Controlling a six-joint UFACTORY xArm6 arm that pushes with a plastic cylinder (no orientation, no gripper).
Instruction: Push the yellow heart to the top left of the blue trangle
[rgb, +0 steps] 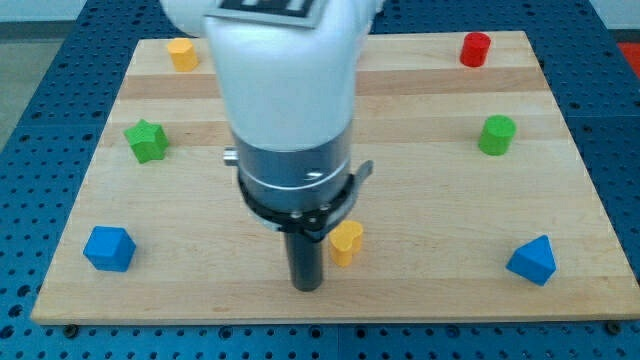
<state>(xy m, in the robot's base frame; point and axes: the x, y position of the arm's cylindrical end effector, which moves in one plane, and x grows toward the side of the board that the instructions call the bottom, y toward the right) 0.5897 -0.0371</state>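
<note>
In the camera view, the arm (285, 100) comes down over the middle of the wooden board (420, 200), big and white, hiding a good stretch of the centre. There are no fingers on this rig, so nothing is held; it ends in a dark rod, and my tip (306, 287) sits low on the board, close to the bottom edge.

The yellow heart (347, 242) is right there, just beside the rod on the view's right; whether they touch I cannot tell. It lies in the lower middle of the board, with a narrow strip of bare wood between it and the bottom edge.

The blue triangle (532, 261) sits near the bottom right corner, well apart from the heart, and the wood between the two is open. Above it, by the right edge, stands a green cylinder (496, 135), and a red cylinder (476, 48) is up near the top right corner.

Over on the left: a blue cube (109, 248) near the bottom left corner, a green star (147, 140) by the left edge, and another yellow block (182, 53) near the top left corner, shape unclear.
</note>
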